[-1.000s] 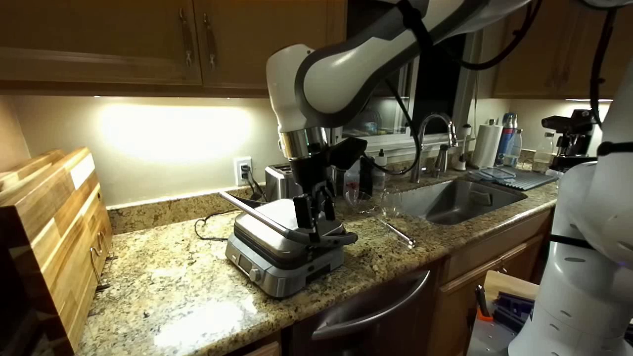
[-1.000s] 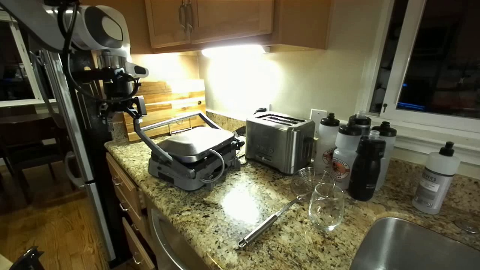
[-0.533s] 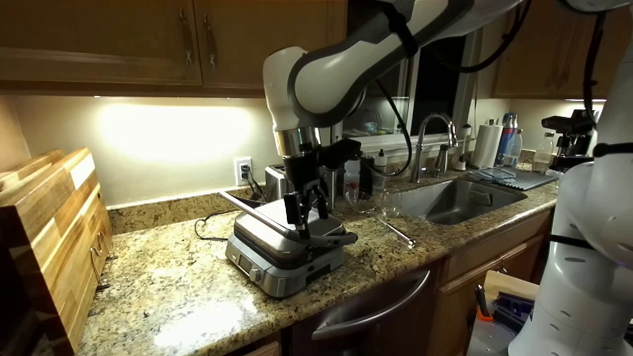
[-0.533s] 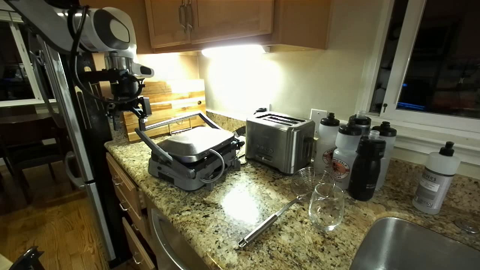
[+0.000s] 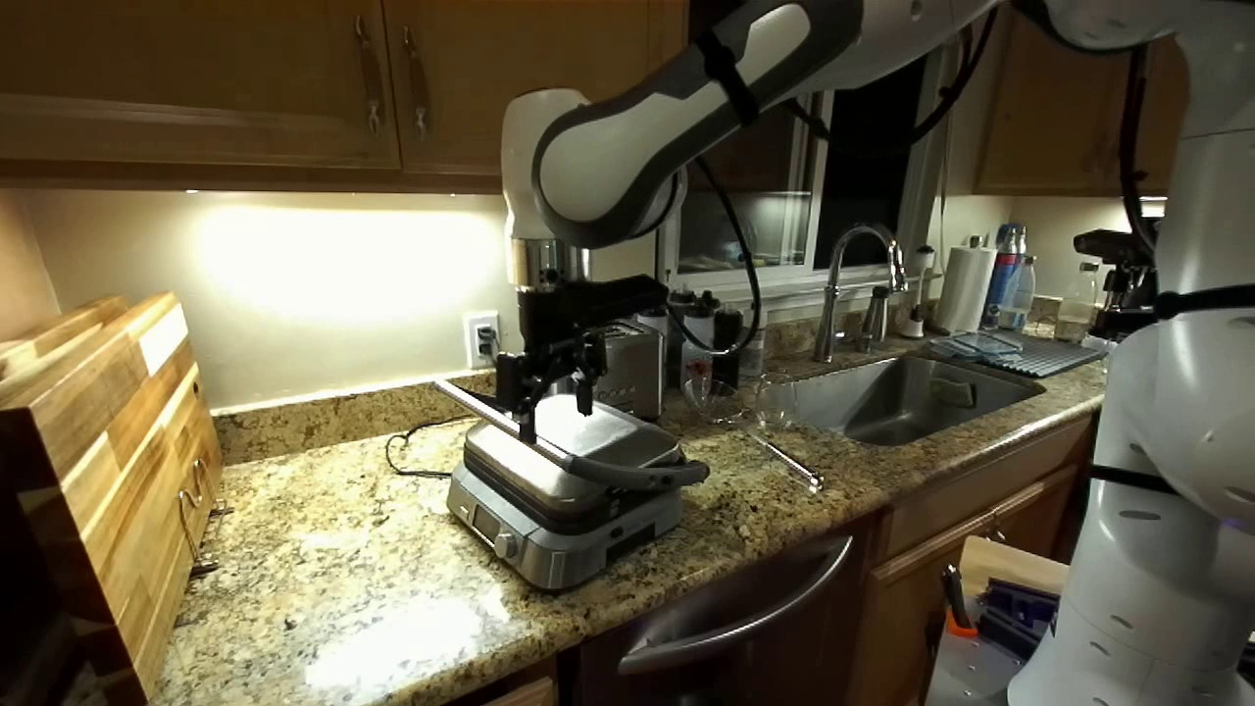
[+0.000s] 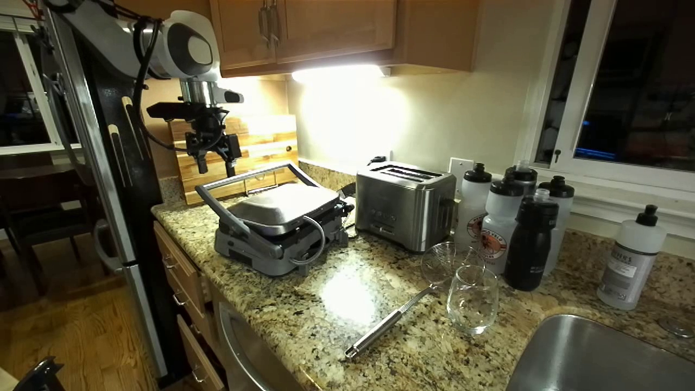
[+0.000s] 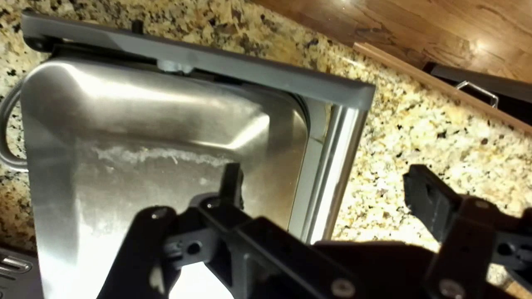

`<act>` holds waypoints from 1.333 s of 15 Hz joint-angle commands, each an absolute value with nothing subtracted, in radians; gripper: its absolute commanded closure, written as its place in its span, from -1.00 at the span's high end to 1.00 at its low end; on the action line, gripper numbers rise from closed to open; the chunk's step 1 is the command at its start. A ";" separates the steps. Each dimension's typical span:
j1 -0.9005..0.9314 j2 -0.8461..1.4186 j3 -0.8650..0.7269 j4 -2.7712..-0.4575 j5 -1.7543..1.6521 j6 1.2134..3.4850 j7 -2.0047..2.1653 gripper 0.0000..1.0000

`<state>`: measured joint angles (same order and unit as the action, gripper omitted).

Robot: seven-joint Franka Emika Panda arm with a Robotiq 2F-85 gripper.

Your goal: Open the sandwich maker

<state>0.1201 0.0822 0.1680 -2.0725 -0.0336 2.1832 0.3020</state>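
As an exterior view shows it, the sandwich maker (image 5: 554,520) sits on the granite counter (image 5: 324,579) between the cutting boards (image 5: 127,471) and the sink (image 5: 873,407), with its lid (image 5: 618,431) down. Its control knob (image 5: 506,545) is on the side turned toward the boards. The arm (image 5: 627,176) extends in from the right of that view, and the gripper (image 5: 556,412) points down at the handle (image 5: 627,477), its two fingers (image 5: 508,382) spread well apart. A black cord (image 5: 390,453) curls on the counter beside the sandwich maker.

In an exterior view, the toaster (image 6: 407,206) stands just beside the sandwich maker; farther along come drinking bottles (image 6: 497,231), a long-handled skimmer (image 6: 380,327) lying flat, and a clear stemless glass (image 6: 472,301) standing upright. The handle rises at a slant past the lid, and the gripper hangs over it, with a gap between the fingers. Whether either of them touches the handle, I cannot tell.

In the wrist view, the metal lid fills much of the left part, a pale streak across its top. The handle's crossbar (image 7: 335,174) runs alongside the lid's edge. One finger is over the lid and the other past the crossbar, over the counter, so the crossbar shows in the space between them. Wood flooring (image 7: 415,25) appears at the upper right.
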 commanded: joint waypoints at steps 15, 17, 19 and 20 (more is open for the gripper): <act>0.160 0.349 0.108 -1.799 -0.103 2.257 0.330 1.00; 0.161 0.361 0.106 -1.788 -0.102 2.254 0.329 0.50; 0.162 0.366 0.103 -1.781 -0.103 2.253 0.333 0.34; 0.162 0.367 0.102 -1.780 -0.103 2.255 0.331 0.17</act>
